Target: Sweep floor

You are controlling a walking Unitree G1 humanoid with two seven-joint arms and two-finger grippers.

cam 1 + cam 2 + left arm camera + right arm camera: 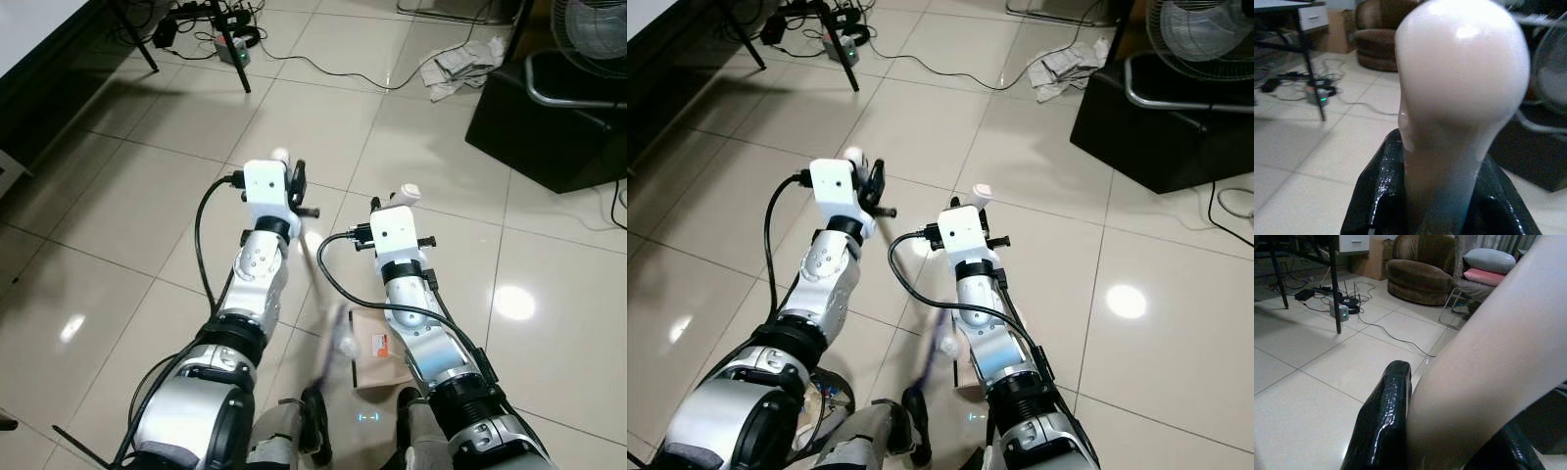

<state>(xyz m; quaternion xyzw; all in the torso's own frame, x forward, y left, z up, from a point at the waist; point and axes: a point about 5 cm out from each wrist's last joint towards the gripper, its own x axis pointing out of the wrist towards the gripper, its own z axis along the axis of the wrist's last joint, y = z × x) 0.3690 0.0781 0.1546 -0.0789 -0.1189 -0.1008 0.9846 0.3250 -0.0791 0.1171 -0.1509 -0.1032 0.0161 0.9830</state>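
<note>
My left gripper is shut on the rounded white top of a broom handle. The broom's blurred shaft slants down to a purplish brush between my arms. In the left wrist view the white knob sits between black fingers. My right gripper is shut on a second white handle. In the right wrist view that handle is pressed against a black finger. A tan flat box-like piece lies on the tiles under my right forearm. I cannot tell whether it joins that handle.
A black cabinet and a fan stand at the far right. Crumpled cloth lies near them. A power strip, cables and a black table leg are at the far left. A brown armchair stands further back.
</note>
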